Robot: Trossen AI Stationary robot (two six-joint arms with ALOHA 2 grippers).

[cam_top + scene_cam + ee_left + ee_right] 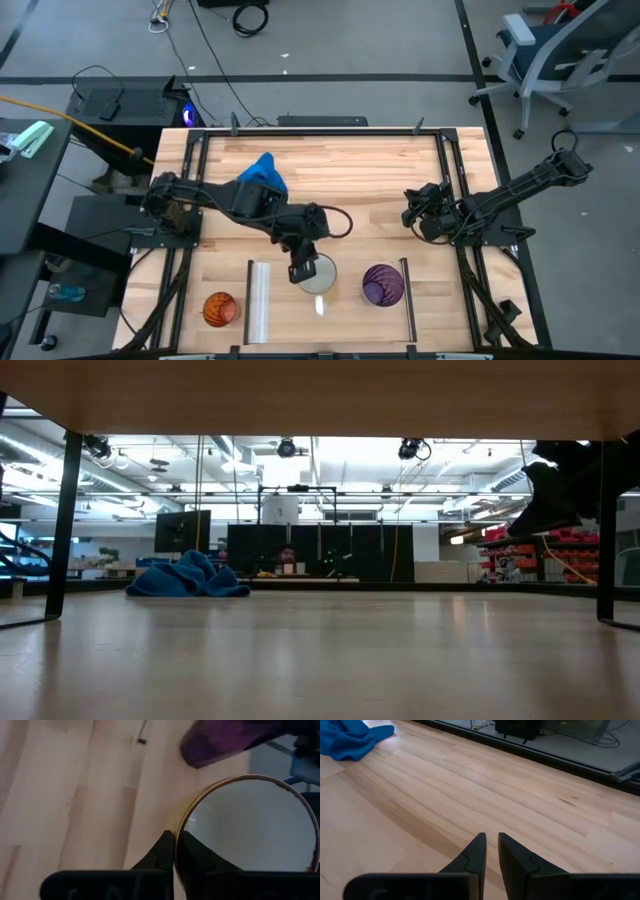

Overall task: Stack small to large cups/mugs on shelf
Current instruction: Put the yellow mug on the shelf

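On the desk (330,170), going left to right: the orange cup (220,308) sits at about 7 o'clock, outside the silver rail (258,300) of the shelf (345,305). It looks thin, light plastic, easy to tip, probably best pinched at the rim.

Next, the white mug (318,275) hangs above the shelf near 6 o'clock. The left tool (174,851) is closed on its rim, one finger inside the wall and one outside. The mug looks stiff, glazed and slick, the heaviest and most breakable of the three, so a rim pinch may let it swing; a firm, low carry seems wise.

Just beside it, toward 5 o'clock, stands the purple tumbler (382,284), touching neither mug nor dark rail (408,298). Tall and light, it would likely topple if nudged.

At 3 o'clock the right tool (491,851) waits above bare wood, its fingers slightly parted and holding nothing.
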